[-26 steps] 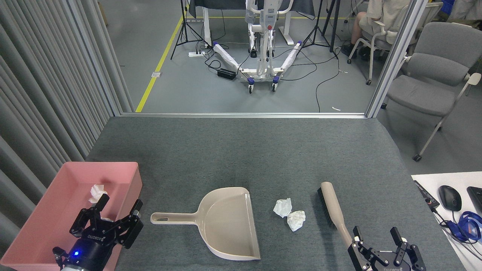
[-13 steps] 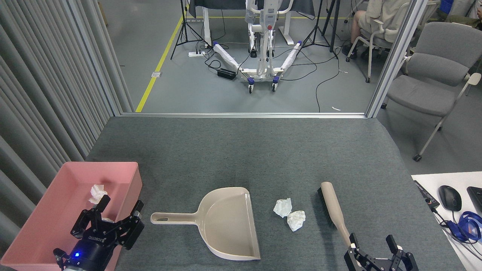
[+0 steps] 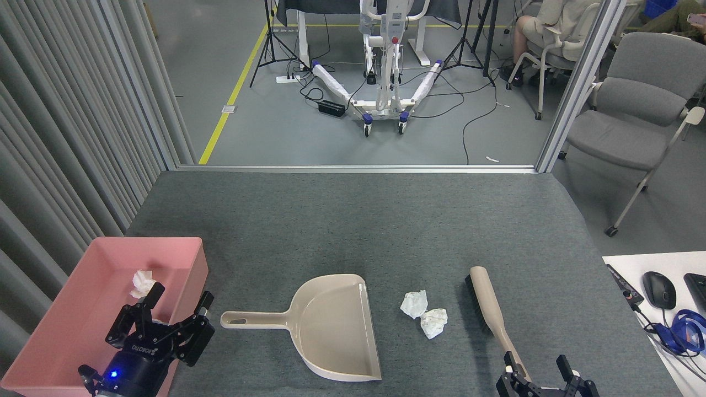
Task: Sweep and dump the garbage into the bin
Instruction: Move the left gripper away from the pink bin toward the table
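- Your left gripper (image 3: 177, 299) hangs over the bin (image 3: 60, 325), fingers spread wide.
- Your right gripper (image 3: 538, 366), fingers wide, straddles the brush (image 3: 491, 311) handle at five o'clock of the garbage (image 3: 423, 312).

Right pincer (image 3: 538, 372) body — cut off by bottom edge; brush handle end — hidden by the pincer.

Two tissue wads (image 3: 423, 313) are seen at three o'clock of the dustpan (image 3: 331, 325), brush (image 3: 490, 310) beyond.

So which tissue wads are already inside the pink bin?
The wad by the bin's far end and the one behind the left gripper; the other two wads lie on the mat.
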`<state>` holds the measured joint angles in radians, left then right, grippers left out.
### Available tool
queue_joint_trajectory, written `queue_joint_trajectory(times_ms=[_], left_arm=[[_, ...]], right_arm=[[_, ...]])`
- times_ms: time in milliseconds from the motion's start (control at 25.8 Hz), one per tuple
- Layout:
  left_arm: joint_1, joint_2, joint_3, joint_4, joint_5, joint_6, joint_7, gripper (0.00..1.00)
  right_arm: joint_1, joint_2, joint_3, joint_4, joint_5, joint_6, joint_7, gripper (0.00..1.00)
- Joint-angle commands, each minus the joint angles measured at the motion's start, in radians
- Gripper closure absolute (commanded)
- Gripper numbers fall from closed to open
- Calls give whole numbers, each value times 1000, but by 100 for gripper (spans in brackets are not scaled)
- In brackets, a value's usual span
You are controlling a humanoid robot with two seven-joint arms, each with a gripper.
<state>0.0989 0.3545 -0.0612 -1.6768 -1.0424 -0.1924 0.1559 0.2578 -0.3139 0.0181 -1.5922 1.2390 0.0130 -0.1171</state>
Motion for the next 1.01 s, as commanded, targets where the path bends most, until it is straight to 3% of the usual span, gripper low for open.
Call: queue_joint_trajectory(times_ms=[0,155,310,426,620,852,969], left_arm=[[21,-29,3,-41,4,1,-3,1],[24,-81,1,-50,4,-5,-6,1],[32,-77,1,-49,1,-1,-4,1],[44,-55,0,-49,1,5,-3,1],[94,54,0,-50,-11,8,2,1],[150,92,4,-52,21,33,14,1],[185,89,-5,-52,124,18,59,1]], right_arm=[[-2,1,8,4,1,2,-7,2],[-2,7,10,4,1,2,-7,2],[-2,10,14,15,2,2,-9,2],[-6,10,22,29,2,4,-22,2],[-11,13,25,57,1,4,-24,2],[-14,21,34,61,1,5,-24,2],[-26,21,39,74,1,4,-24,2]])
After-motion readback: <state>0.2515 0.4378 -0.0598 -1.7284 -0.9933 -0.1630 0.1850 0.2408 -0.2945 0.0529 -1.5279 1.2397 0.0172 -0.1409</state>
